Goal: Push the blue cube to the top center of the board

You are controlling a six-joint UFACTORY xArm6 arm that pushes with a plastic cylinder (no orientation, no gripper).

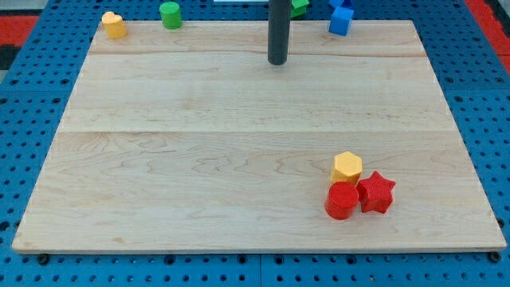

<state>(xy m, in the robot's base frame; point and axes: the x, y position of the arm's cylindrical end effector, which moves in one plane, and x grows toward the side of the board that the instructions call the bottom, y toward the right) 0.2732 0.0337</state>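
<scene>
The blue cube sits at the board's top edge, right of centre, with another blue block just behind it at the frame's top. My tip rests on the board near the top centre, to the left of and a little below the blue cube, apart from it. A green block shows partly behind the rod at the top edge.
A yellow heart-like block and a green cylinder stand at the top left. A yellow hexagon, a red cylinder and a red star cluster at the bottom right. The wooden board lies on a blue pegboard.
</scene>
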